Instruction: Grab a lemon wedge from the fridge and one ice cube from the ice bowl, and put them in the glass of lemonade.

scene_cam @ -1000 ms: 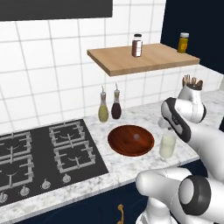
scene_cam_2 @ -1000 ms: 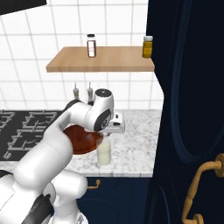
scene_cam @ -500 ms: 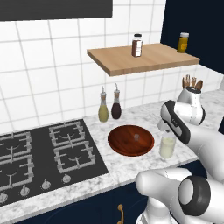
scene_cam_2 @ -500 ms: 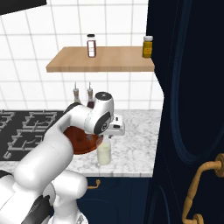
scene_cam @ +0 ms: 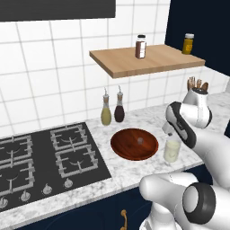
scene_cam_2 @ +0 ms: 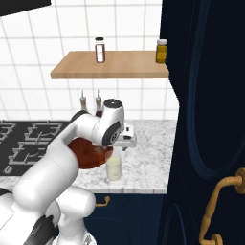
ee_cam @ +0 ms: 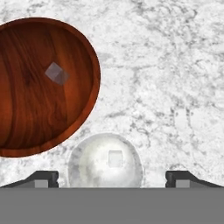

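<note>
Hand view: round wooden ice bowl (ee_cam: 26,127), marble counter (ee_cam: 166,65).

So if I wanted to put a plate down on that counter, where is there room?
Bare marble lies right of the glass of lemonade and behind it toward the wall, and in a strip along the front edge. It is crowded where the ice bowl sits between the stove and the glass, with two bottles behind it and the open hand above the glass.

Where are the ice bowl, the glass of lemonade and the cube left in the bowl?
ice bowl (scene_cam: 123,148): left base view, near rim.
glass of lemonade (scene_cam: 172,152): left base view, side wall.
ice cube (ee_cam: 57,73): hand view, top face.
</note>
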